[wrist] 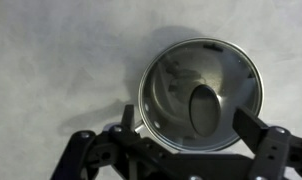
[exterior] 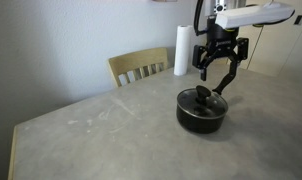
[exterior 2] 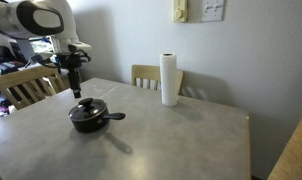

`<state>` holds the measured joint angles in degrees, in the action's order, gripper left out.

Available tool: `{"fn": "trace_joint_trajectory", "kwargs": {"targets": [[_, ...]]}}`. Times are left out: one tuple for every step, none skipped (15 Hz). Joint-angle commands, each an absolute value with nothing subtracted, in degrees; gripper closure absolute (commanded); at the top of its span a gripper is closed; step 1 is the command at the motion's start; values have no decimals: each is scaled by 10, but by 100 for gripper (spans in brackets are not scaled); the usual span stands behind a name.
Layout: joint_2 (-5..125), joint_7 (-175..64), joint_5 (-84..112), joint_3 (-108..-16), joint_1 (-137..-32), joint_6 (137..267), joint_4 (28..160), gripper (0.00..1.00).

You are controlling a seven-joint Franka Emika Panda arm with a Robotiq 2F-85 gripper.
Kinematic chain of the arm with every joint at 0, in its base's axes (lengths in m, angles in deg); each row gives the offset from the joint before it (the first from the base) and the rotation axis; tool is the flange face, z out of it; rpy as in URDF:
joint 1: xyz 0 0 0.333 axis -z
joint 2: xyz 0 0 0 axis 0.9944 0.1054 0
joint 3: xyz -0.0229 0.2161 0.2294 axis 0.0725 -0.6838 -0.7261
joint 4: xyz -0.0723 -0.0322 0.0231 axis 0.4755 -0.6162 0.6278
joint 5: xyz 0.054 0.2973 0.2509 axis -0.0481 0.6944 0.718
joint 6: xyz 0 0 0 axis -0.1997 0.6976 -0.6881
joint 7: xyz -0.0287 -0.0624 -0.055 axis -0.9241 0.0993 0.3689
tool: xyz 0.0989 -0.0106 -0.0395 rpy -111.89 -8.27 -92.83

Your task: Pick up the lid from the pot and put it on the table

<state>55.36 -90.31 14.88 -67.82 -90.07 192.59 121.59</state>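
The small black pot stands on the grey stone-look table, its long handle pointing sideways. The glass lid with a black knob sits on the pot in both exterior views. In the wrist view the lid fills the centre, seen from above, with the knob as a dark oval. My gripper hangs open just above the lid, one finger on each side of the knob, touching nothing. It also shows in an exterior view and in the wrist view.
A white paper towel roll stands upright at the back of the table, also in an exterior view. A light wooden chair stands behind the table edge. Another chair is near the arm. The table spreads wide around the pot.
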Motion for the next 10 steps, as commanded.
{"fn": "trace_joint_trajectory", "kwargs": {"targets": [[602, -851, 180, -674, -889, 1961, 1199, 0], [612, -843, 188, -674, -889, 1971, 1196, 0], [621, -833, 196, -675, -889, 1979, 1190, 0], [628, -822, 206, -676, -889, 1986, 1185, 0], [635, -816, 214, -677, -891, 1991, 1179, 0], [640, -810, 222, -677, -892, 1994, 1172, 0], [647, -808, 227, -676, -894, 1993, 1167, 0], [651, -807, 231, -676, -896, 1991, 1162, 0], [657, -808, 231, -674, -899, 1991, 1158, 0], [660, -811, 229, -673, -901, 1986, 1155, 0]]}}
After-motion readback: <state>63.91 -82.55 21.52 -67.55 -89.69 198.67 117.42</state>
